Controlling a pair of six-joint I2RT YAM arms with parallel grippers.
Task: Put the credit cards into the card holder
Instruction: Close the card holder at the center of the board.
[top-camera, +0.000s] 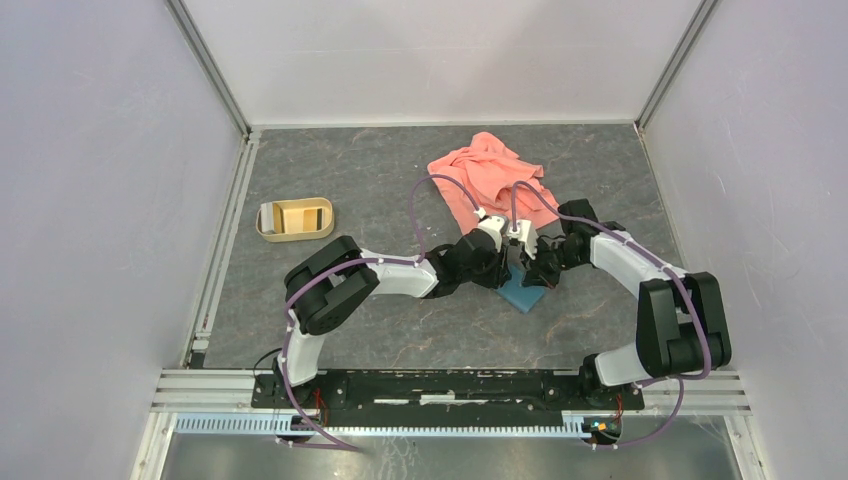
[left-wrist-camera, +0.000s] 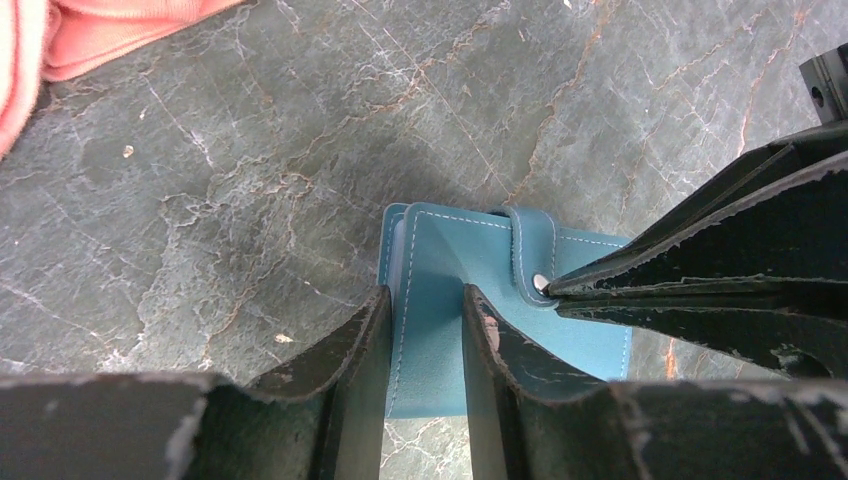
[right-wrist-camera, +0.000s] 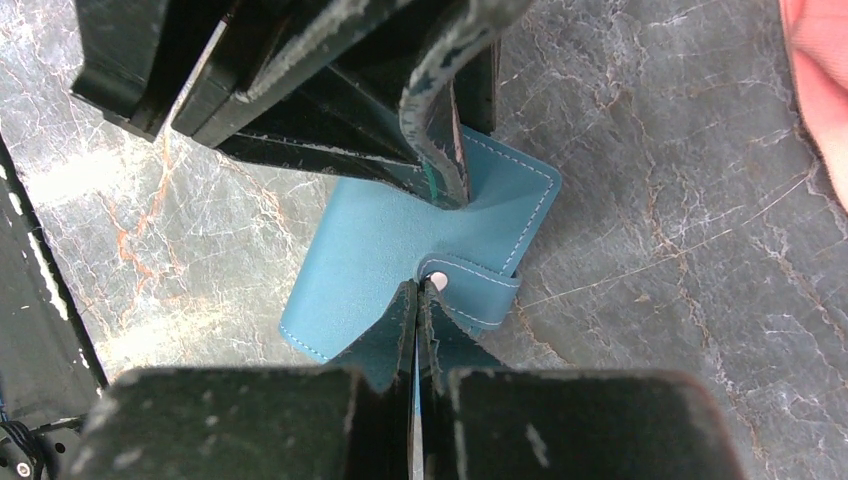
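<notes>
The teal card holder (top-camera: 523, 296) lies flat on the table, its strap snapped over the face (left-wrist-camera: 530, 255). My left gripper (left-wrist-camera: 425, 300) stands over its left part, one finger outside the edge and the other on the face, with the leather pinched up between them. My right gripper (right-wrist-camera: 418, 290) is shut, and its tips touch the strap right by the snap button (right-wrist-camera: 436, 281). In the top view both grippers meet over the holder. The credit cards (top-camera: 297, 216), orange-gold with a dark stripe, sit in the tan tray far to the left.
The tan oval tray (top-camera: 268, 232) stands at the left of the table. A salmon-pink cloth (top-camera: 487, 175) lies crumpled just behind the two grippers. Metal frame rails run along the left edge and the near edge.
</notes>
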